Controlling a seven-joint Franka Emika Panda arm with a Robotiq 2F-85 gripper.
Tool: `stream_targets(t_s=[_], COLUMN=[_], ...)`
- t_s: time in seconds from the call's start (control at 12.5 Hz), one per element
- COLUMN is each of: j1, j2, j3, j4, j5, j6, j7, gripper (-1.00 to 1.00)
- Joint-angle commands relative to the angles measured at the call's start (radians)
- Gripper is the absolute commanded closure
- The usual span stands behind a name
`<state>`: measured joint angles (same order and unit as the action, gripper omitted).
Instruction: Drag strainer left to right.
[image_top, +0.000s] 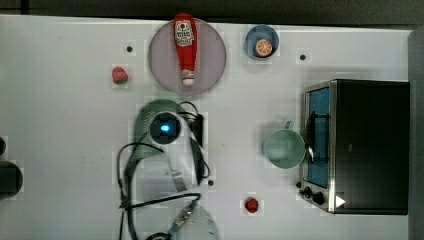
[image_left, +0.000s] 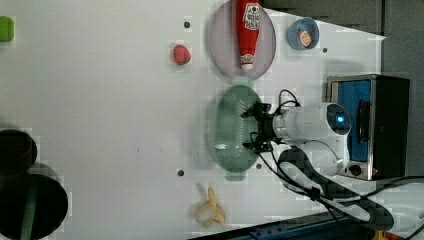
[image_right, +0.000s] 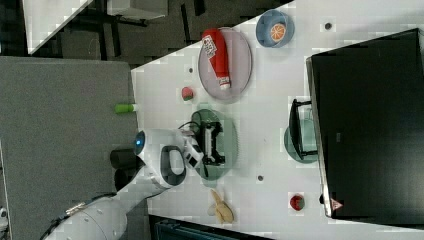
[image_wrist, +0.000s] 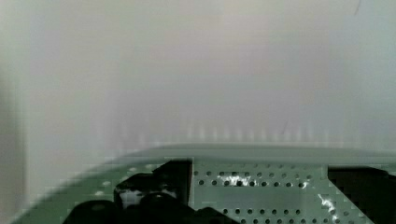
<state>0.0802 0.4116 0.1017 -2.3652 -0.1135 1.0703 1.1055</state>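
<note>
While a grey plate (image_left: 220, 45) bearing a ketchup bottle (image_left: 248, 30) lay just beyond the gripper (image_left: 252, 131) and a peeled banana (image_left: 211, 210) sat on its other side, we saw its fingers spread wide, gripping nothing, lowered into the bowl of the mint strainer (image_left: 227, 131) directly beneath it.

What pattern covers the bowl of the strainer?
Rows of tiny holes dot the pale mint-green oval plastic strainer; the wrist view shows them best.
</note>
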Motion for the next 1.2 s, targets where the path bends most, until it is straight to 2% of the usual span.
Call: stream_targets(t_s=[0.08,0.88,1.2], j1=[-0.053,-0.071,-0.072], j2=[-0.016,-0.016,-0.020], j3=[-0.065,-0.250,-0.287], j4=[0.002,0.002,0.003], j5=[0.029,0.029,0.029], j6=[0.013,0.044,0.052], j7=[-0.178,-0.369,-0.460], gripper=[-1.00,-1.00,-1.00])
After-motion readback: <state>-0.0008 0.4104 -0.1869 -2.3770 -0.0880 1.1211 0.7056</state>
